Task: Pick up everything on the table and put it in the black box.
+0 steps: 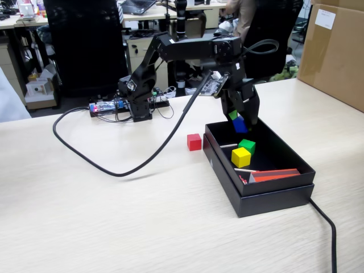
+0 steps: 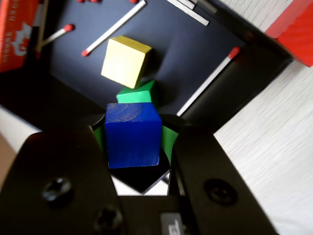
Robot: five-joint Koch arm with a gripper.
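Note:
My gripper [image 1: 239, 122] hangs over the far end of the black box [image 1: 273, 196], shut on the blue cube [image 1: 240, 125]. In the wrist view the blue cube [image 2: 133, 134] sits between the green-padded jaws of the gripper [image 2: 134, 125], above the box floor [image 2: 195, 44]. The green cube [image 1: 247, 145] and the yellow cube [image 1: 241, 157] lie inside the box, touching; both show in the wrist view, the green cube [image 2: 139, 93] and the yellow cube [image 2: 125, 61]. The red cube [image 1: 194, 141] stands on the beige table [image 1: 85, 216] just left of the box, and shows at the wrist view's top right [image 2: 296, 32].
White sticks [image 2: 113, 27] and a red-orange strip [image 1: 276, 174] lie in the box. A black cable [image 1: 114, 165] loops across the table left of the red cube. Another cable [image 1: 327, 227] runs off the near right. A brown carton [image 1: 335, 51] stands far right.

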